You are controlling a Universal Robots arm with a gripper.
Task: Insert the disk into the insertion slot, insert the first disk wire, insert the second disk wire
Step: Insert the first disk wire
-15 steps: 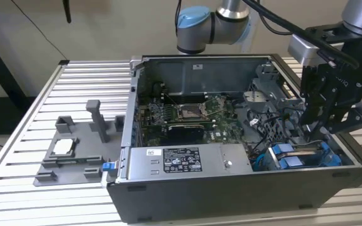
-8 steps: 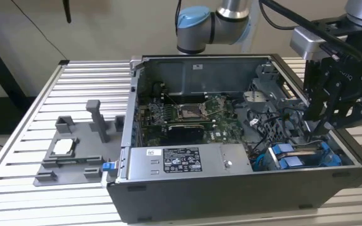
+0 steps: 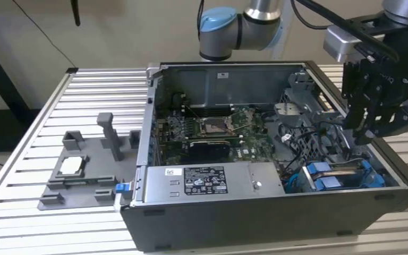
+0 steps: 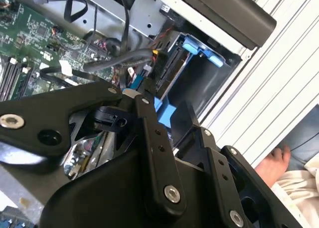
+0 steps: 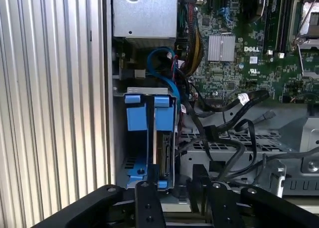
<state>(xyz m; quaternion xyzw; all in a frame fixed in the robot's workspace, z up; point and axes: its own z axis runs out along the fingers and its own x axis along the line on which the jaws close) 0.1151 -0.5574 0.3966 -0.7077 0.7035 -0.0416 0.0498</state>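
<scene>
The gripper (image 3: 365, 133) is hovering over the open computer case (image 3: 261, 223), at about 1 o'clock from the insertion slot (image 5: 118, 91) in the exterior view. Its fingers (image 5: 149, 203) are standing apart and are gripping nothing.

**Location.** In the exterior view the slot is sitting at 4 o'clock from the motherboard (image 3: 218, 127). The disk (image 5: 162, 155) is standing edge-on inside the slot, and its blue carrier appears to be seated there.

**Handling.** The disk is likely rigid, fairly dense for its size and sensitive to shock. Its metal faces are probably slippery. The blue plastic carrier is likely the safer hold, taken at the end tabs (image 5: 135, 113) or along the frame edges, clear of the exposed board edge. The black cables (image 5: 224, 108) are likely limp and springy, and are best gripped at the connector body, not on the cord.

**Count.**
- Disk: one
- Insertion slot: one
- Blue end tabs: two
- Gripper: one
- Black cables beside the slot: at least two; the exact number cannot be told
</scene>
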